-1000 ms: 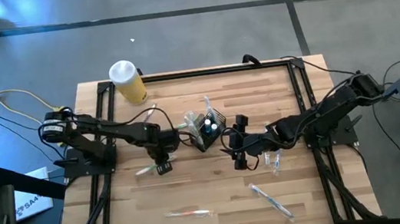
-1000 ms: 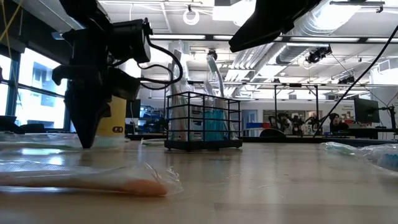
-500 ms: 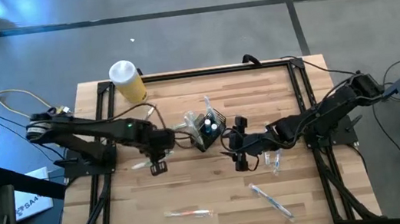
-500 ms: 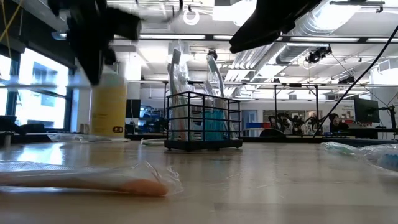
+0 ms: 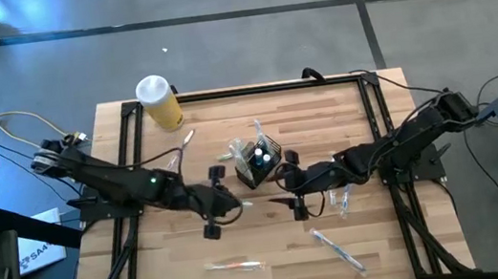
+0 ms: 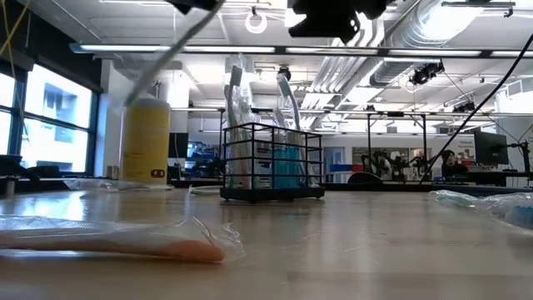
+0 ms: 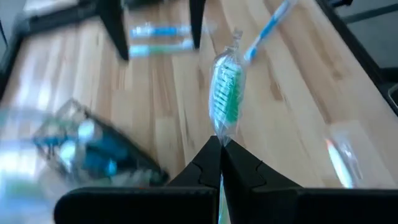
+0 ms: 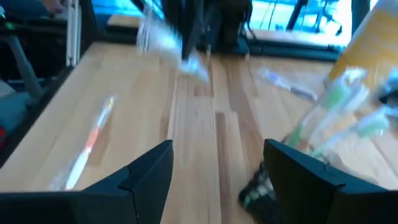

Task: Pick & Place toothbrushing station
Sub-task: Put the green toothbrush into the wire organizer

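Holding a plastic-wrapped toothbrush (image 7: 227,99) by one end, the left gripper (image 5: 211,202) is pinched fully shut, hanging over the table (image 5: 272,242) just left of centre; the green-bristled head projects beyond the fingertips. Nearer the front edge lie two more wrapped toothbrushes, one with an orange handle (image 5: 237,266) and one toward the right (image 5: 339,248). The right gripper (image 5: 291,187) stands partly open and empty, near the table centre, just beside the toothbrushing station (image 5: 257,159) on its right. That station, a small black wire caddy, stands upright behind the two grippers, already carrying upright brushes and blue items. Judged from its open wire frame, it is light and rigid but easily tipped or slid; its top rim or a corner post looks the soundest place to take hold, clear of the contents. The wrapped brush appears light and slippery, its film liable to slide in the grip. Beyond, a yellow jar (image 5: 159,103) with a white lid sits at the far left corner. Motion smears both wrist views, so the caddy's compartments cannot be counted, and the low view cuts both arms off at the top.
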Robot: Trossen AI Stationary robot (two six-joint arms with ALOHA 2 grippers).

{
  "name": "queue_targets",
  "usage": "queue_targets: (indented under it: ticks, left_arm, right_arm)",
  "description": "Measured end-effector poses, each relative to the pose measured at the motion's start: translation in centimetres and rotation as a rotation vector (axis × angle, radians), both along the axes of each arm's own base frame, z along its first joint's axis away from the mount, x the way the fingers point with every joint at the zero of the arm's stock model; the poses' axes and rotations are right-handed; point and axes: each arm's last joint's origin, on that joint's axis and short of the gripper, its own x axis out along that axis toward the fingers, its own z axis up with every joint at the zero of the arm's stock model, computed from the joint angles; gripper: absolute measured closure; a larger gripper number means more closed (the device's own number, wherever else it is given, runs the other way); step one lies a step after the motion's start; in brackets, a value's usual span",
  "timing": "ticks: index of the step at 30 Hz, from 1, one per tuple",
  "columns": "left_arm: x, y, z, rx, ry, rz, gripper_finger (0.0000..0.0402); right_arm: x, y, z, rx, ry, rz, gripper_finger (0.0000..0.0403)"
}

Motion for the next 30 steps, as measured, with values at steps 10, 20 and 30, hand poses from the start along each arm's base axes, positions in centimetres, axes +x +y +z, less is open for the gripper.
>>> queue_targets:
  ticks: [10, 20, 30]
  left_arm:
    - [3.6, 2.2, -0.8, 0.037, -0.106, -0.035, 0.0401]
    - [3.9, 3.2, -0.8, 0.001, -0.101, -0.055, 0.0401]
    - [3.7, 3.2, -1.0, 0.005, -0.076, -0.055, 0.0401]
  right_arm:
    - [1.9, 0.9, -1.1, -0.180, -0.094, 0.095, 0.0160]
    - [2.7, 1.2, -1.5, -0.247, -0.147, 0.078, 0.0160]
    - [2.4, 2.3, -1.3, -0.249, -0.167, 0.109, 0.0160]
